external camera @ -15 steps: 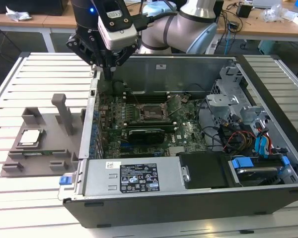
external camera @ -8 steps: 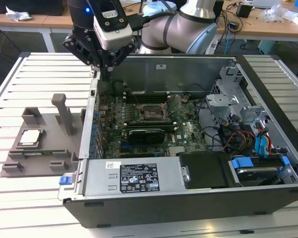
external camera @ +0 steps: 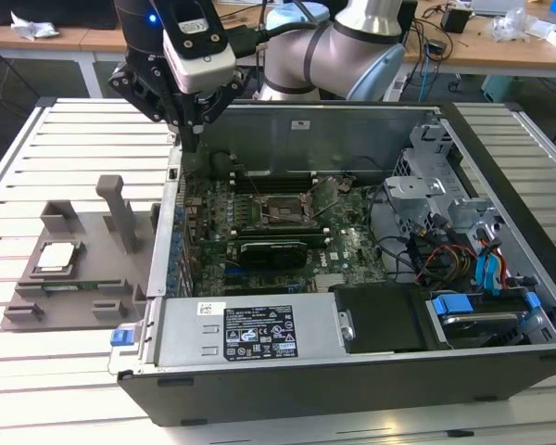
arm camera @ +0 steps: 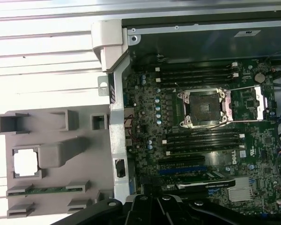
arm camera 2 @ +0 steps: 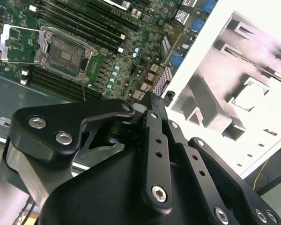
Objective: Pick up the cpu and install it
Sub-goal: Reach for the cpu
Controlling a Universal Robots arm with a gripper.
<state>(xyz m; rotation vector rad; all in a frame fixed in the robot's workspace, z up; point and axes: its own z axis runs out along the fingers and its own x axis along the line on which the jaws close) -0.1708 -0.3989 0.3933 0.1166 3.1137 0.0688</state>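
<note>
One small flat cpu (external camera: 56,257) lay in the grey tray (external camera: 93,278) on the desk (external camera: 74,139), beside the computer case (external camera: 352,380). It looked light, thin and easy to hurt; its side edges seemed best to hold. The hand (external camera: 191,139) hung closed and empty, well apart.

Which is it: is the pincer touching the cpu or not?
Apart: the exterior view shows the pincer high over the case wall, the cpu down in the tray beside the case.
</note>
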